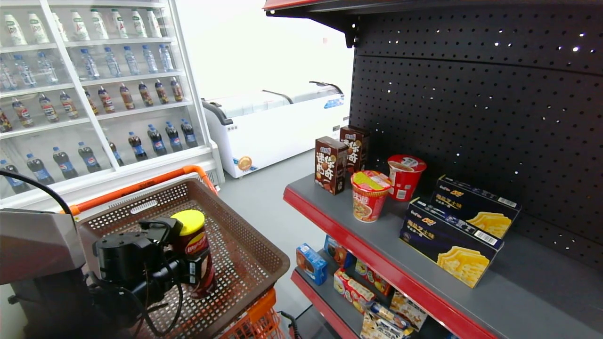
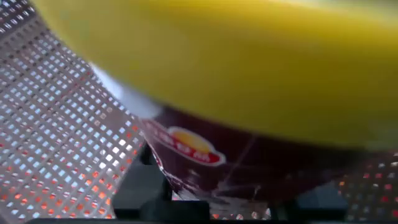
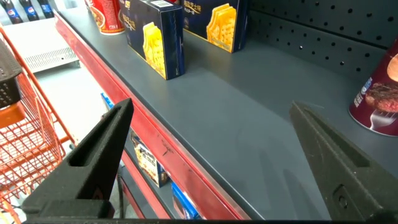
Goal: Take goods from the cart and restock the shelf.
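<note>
One yellow-lidded canister stands upright in the brown cart basket, near left; the left gripper has its jaws clamped on the canister's sides. The shelf, at right, carries two brown boxes, two noodle cups and two dark blue boxes. The right wrist view adds a maroon canister, cut off at the edge; the right gripper hangs over bare shelf, jaws wide apart and empty. In the left wrist view the canister's lid is blurred; in the head view the lower-shelf goods are partly hidden.
</note>
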You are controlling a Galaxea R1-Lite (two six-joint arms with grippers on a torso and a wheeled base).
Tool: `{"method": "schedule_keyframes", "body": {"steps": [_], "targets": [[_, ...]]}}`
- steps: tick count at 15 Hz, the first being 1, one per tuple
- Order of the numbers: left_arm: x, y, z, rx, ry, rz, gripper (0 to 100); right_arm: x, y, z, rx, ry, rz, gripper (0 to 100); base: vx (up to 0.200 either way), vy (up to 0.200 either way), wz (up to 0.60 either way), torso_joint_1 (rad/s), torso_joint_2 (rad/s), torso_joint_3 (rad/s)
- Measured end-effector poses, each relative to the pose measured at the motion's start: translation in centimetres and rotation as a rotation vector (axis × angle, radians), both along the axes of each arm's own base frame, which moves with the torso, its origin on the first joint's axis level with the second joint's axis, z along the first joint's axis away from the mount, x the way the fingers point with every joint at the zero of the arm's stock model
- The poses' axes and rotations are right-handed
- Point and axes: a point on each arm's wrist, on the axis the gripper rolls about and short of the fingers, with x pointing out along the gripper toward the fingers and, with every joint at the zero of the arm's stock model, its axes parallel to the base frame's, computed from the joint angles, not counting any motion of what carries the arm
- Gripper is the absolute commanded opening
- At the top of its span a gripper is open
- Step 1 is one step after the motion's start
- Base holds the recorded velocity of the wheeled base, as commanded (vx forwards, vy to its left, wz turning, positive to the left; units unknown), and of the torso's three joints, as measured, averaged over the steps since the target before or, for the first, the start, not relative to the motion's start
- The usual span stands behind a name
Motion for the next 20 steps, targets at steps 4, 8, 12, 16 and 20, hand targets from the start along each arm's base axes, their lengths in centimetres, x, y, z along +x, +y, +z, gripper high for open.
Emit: {"method": "schedule_keyframes", "body": {"steps": [4, 8, 12, 16, 20], "targets": [[-0.9, 0.1, 3.4, 0.012, 0.002, 0.024, 0, 0.0, 0.0, 0.0, 0.0, 0.0, 0.0, 100, 0.0, 0.0, 0.0, 0.0, 0.0, 0.0], [-3.5, 0.4, 8.3, 0.032, -0.013, 0.034, 0, 0.0, 0.0, 0.0, 0.0, 0.0, 0.0, 100, 0.0, 0.0, 0.0, 0.0, 0.0, 0.0], [-7.7, 0.4, 13.2, -0.044, -0.128, -0.026, 0, 0.0, 0.0, 0.0, 0.0, -0.001, 0.0, 100, 0.0, 0.0, 0.0, 0.0, 0.0, 0.0], [-13.2, 0.8, 15.5, -0.087, -0.188, -0.066, 0, 0.0, 0.0, 0.0, 0.0, 0.0, 0.0, 100, 0.0, 0.0, 0.0, 0.0, 0.0, 0.0], [-18.0, 1.3, 16.6, -0.103, -0.284, -0.062, 0, 0.0, 0.0, 0.0, 0.0, -0.001, 0.0, 100, 0.0, 0.0, 0.0, 0.0, 0.0, 0.0]]}}
